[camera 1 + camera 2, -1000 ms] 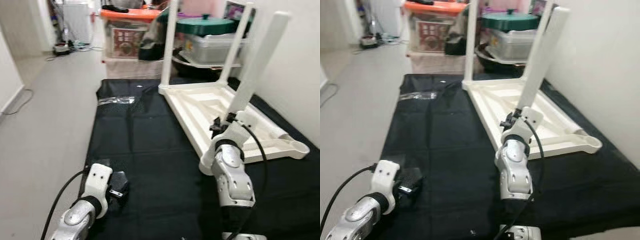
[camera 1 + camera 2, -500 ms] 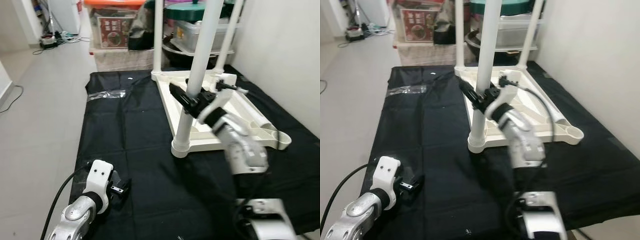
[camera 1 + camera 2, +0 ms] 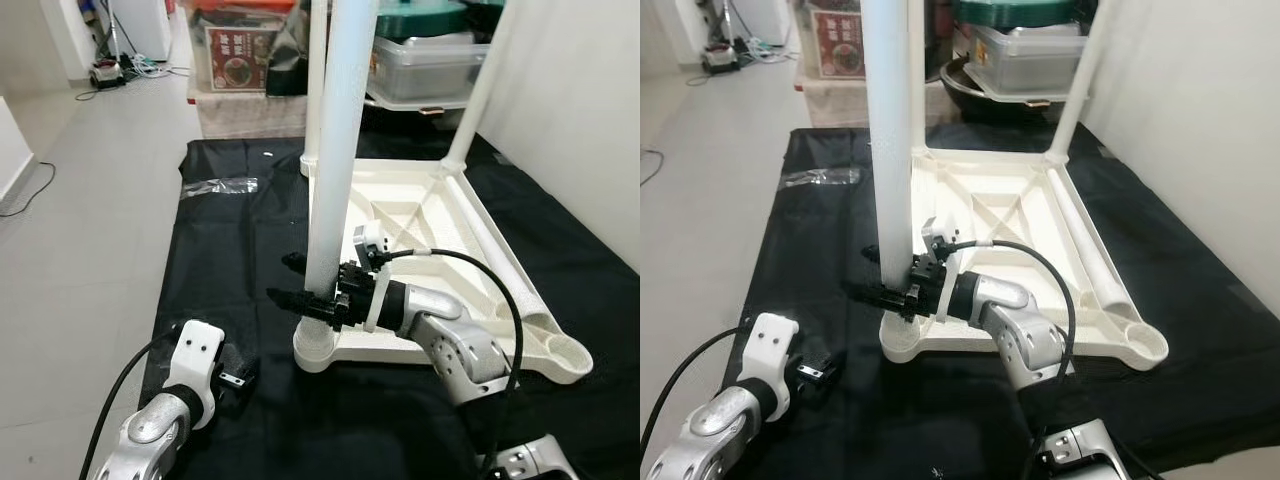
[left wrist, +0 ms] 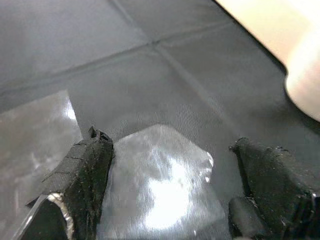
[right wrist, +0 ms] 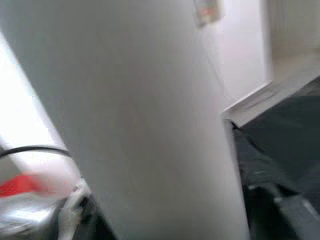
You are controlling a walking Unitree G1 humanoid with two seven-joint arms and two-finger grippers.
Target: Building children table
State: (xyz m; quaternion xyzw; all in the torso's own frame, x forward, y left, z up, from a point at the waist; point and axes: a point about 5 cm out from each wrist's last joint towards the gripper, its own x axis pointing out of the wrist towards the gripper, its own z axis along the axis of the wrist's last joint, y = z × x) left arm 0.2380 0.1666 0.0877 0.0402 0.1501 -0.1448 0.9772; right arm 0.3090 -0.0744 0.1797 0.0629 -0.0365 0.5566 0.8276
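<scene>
The white children's table [image 3: 430,215] lies upside down on a black mat [image 3: 240,260]. Two legs stand at its far corners [image 3: 316,90] [image 3: 480,90]. Another leg [image 3: 1090,250] lies along its right edge beside an open corner socket [image 3: 1143,346]. A thick white leg [image 3: 335,150] stands upright on the near left corner. My right gripper [image 3: 280,277] is shut on it low down, one finger on each side; this leg looms close in the right wrist view [image 5: 150,125]. My left gripper [image 3: 238,372] rests low on the mat, open, with its fingers [image 4: 90,165] on either side of a clear plastic bag [image 4: 160,185].
Storage boxes [image 3: 250,60] and a grey bin with a green lid [image 3: 430,65] stand behind the mat. A white wall [image 3: 580,100] runs along the right. Another clear plastic bag [image 3: 215,186] lies at the mat's far left. Bare floor [image 3: 80,220] stretches to the left.
My right gripper has tilted up the leg on the near left corner, where it now stands upright. The camera has shifted. The left gripper stays on the mat.
</scene>
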